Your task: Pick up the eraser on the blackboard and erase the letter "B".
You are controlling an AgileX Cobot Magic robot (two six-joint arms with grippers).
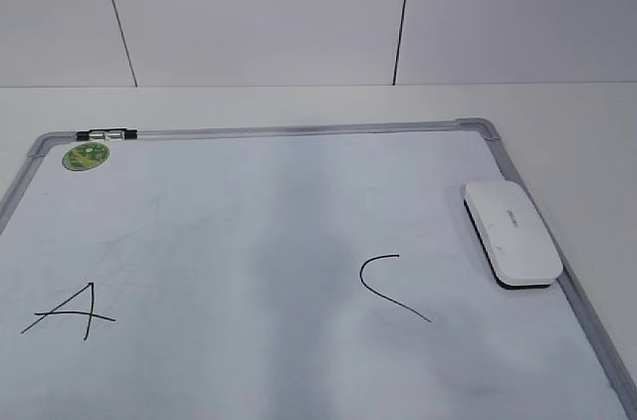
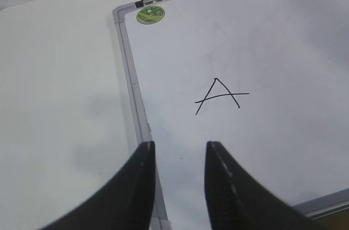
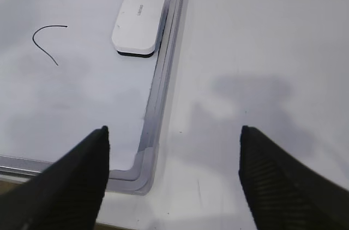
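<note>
The white eraser [image 1: 510, 231] lies flat on the right side of the blackboard [image 1: 299, 129], against its frame; the right wrist view shows it too [image 3: 139, 20]. The board carries a slanted black "A" [image 1: 75, 311] at the left and a curved "C" [image 1: 388, 281] right of middle. No letter "B" shows; the board between them is bare with faint smudges. My left gripper [image 2: 180, 145] is open and empty over the board's left frame [image 2: 131, 77], near the "A" [image 2: 218, 96]. My right gripper [image 3: 174, 130] is wide open and empty above the board's near right corner [image 3: 136, 175]. Neither gripper shows in the exterior view.
A round green sticker [image 1: 86, 155] and a black-and-silver clip [image 1: 105, 133] sit at the board's far left corner. White table [image 3: 262, 50] surrounds the board. A white panelled wall [image 1: 299, 12] stands behind.
</note>
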